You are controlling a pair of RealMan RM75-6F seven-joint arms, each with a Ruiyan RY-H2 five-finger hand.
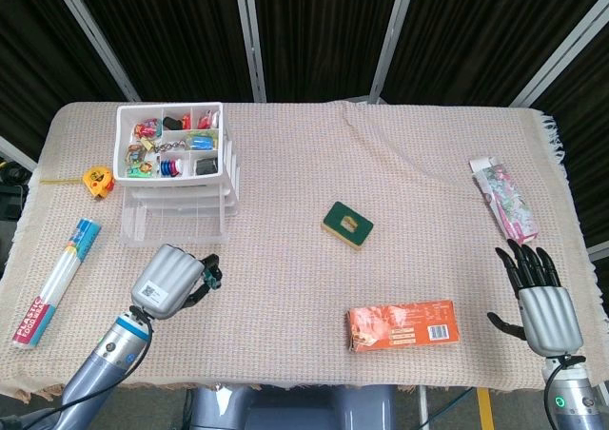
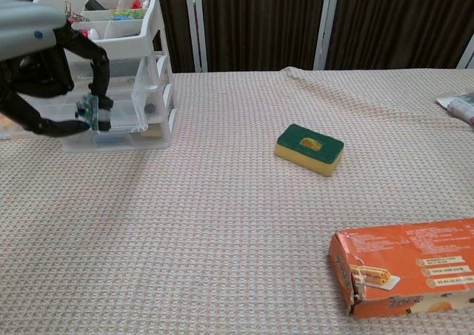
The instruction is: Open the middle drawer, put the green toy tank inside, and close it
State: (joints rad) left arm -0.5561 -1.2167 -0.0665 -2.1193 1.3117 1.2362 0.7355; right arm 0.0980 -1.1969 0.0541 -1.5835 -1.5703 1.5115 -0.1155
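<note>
My left hand (image 1: 169, 283) is raised off the table just in front of the drawer unit and pinches the small green toy tank (image 1: 214, 276) in its fingertips. The chest view shows the same hand (image 2: 41, 61) high at the upper left, with the tank (image 2: 90, 111) hanging in front of the clear drawers. The white drawer unit (image 1: 176, 178) has a tray of trinkets on top, and a clear drawer (image 2: 81, 105) stands pulled out toward me. At the table's near right edge my right hand (image 1: 540, 297) hovers open with fingers spread.
A green and yellow sponge (image 1: 346, 224) lies mid-table. An orange box (image 1: 402, 325) sits near the front right, with a pink packet (image 1: 504, 200) at the far right. Left of the drawers are a yellow tape measure (image 1: 99, 179) and a plastic-wrap roll (image 1: 55, 283).
</note>
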